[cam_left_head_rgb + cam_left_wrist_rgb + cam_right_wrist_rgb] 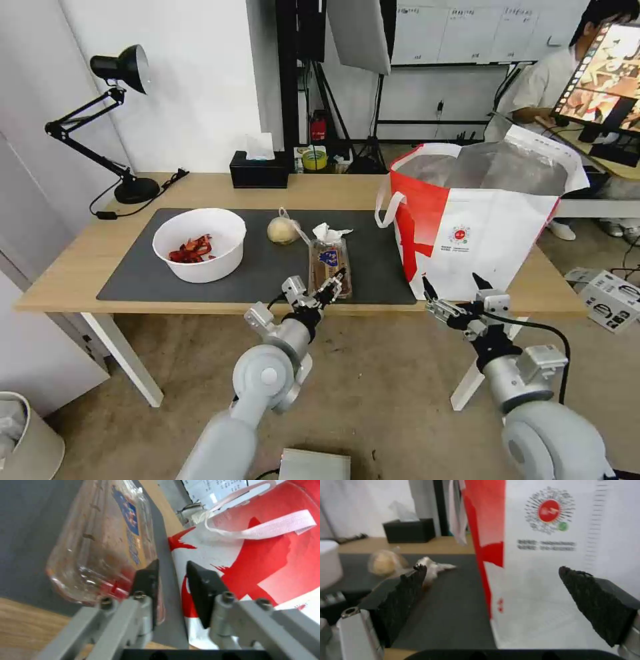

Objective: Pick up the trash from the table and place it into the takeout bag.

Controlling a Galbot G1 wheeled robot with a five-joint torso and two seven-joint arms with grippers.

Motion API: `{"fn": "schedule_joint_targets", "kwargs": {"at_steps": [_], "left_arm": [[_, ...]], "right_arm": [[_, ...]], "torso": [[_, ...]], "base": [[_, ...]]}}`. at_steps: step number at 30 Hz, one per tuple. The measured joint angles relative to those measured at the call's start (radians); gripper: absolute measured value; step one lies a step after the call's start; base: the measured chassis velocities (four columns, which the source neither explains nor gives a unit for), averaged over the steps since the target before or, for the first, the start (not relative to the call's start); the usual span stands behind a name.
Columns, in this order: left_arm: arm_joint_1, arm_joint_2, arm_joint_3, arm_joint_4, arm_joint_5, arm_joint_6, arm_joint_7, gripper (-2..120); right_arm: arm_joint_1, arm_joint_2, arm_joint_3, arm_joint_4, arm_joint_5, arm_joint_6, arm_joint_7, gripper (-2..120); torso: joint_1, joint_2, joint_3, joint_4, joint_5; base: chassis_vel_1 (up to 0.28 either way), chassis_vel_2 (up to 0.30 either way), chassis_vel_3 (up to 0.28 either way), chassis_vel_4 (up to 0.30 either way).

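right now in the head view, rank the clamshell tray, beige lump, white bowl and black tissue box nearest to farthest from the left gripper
1. clamshell tray, at the left gripper, on the mat's near edge.
2. beige lump, behind the tray.
3. white bowl, on the mat's left side.
4. black tissue box, at the table's far edge.

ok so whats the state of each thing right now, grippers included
left gripper: mostly closed, at the clamshell tray's near end, one finger against it
right gripper: open, in front of the takeout bag
clamshell tray: closed, flat on the mat
takeout bag: upright, top open
white bowl: upright, holding red scraps
crumpled tissue: on the tray's far end
desk lamp: off
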Motion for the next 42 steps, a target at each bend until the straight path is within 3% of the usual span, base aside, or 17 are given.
{"fn": "schedule_joint_targets", "kwargs": {"at_steps": [7,18,27,35,42], "left_arm": [[0.008,0.014,-0.002,0.011,0.003,-0.005,0.0,0],[0.008,0.017,0.0,0.021,0.003,-0.008,0.0,0],[0.003,0.017,0.001,0.033,0.005,-0.011,0.0,0],[0.002,0.018,0.001,0.037,0.008,-0.012,0.001,0],[0.003,0.021,-0.003,0.034,0.009,-0.012,0.001,0]], "right_arm": [[0.087,-0.079,-0.074,-0.044,0.194,-0.021,0.059,100],[0.215,-0.136,-0.215,-0.141,0.381,-0.034,0.097,100],[0.421,-0.166,-0.335,-0.263,0.552,-0.065,0.15,100],[0.578,-0.157,-0.431,-0.371,0.665,-0.087,0.193,100],[0.621,-0.127,-0.471,-0.406,0.712,-0.103,0.215,100]], "torso": [[0.0,0.0,0.0,0.0,0.0],[0.0,0.0,0.0,-0.0001,0.0],[0.0,0.0,0.0,0.0,-0.0001],[0.0,0.0,0.0,0.0001,-0.0001],[0.0,0.0,0.0,0.0,-0.0001]], "base": [[0.0,0.0,0.0,0.0],[0.0,0.0,0.0,0.0],[0.0,0.0,0.0,0.0],[0.0,0.0,0.0,0.0],[0.0,0.0,0.0,0.0]]}}
